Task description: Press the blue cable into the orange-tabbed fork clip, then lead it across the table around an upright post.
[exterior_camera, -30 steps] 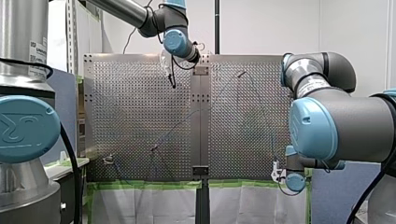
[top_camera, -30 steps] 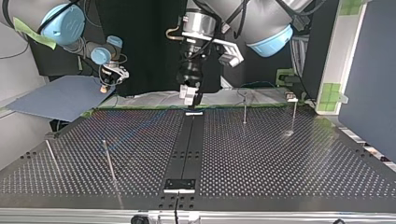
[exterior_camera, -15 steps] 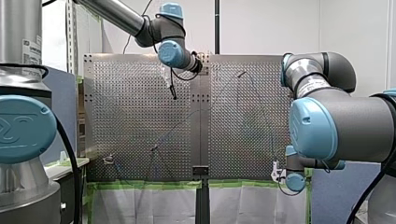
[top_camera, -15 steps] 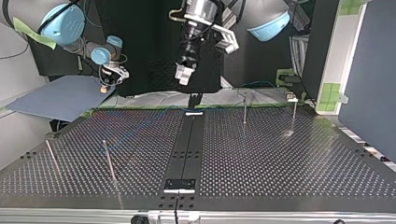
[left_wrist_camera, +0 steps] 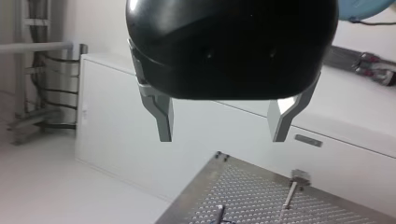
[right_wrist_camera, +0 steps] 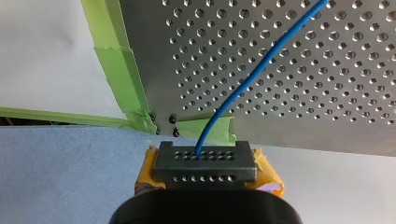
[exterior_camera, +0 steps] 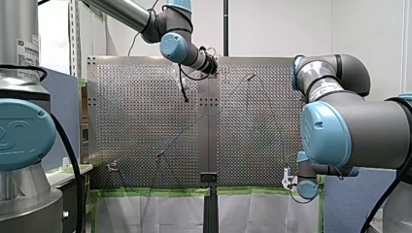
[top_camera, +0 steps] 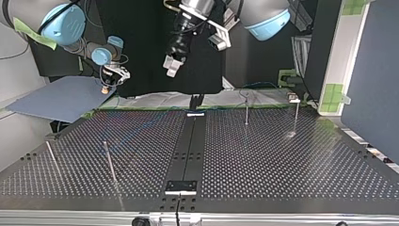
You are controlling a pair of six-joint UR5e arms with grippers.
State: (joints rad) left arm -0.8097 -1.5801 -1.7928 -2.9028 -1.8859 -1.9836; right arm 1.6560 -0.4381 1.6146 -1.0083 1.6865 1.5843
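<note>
Aloft | left tool (left_wrist_camera: pixel 222 139) parted | right tool (right_wrist_camera: pixel 204 156) pinches blue cable (right_wrist_camera: pixel 252 77) beyond table (right_wrist_camera: pixel 327 98)

Robotics lab with perforated table (top_camera: pixel 282 160)

cable (right_wrist_camera: pixel 243 86) lying across table (right_wrist_camera: pixel 327 93), running ahead from right hand (right_wrist_camera: pixel 205 167); left hand (top_camera: pixel 171 67) above table

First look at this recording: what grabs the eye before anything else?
My left gripper hangs high above the far edge of the perforated table in the top view, open and empty. Just off the table's corner, my right gripper is shut on the blue cable, which runs away across the holes.
</note>
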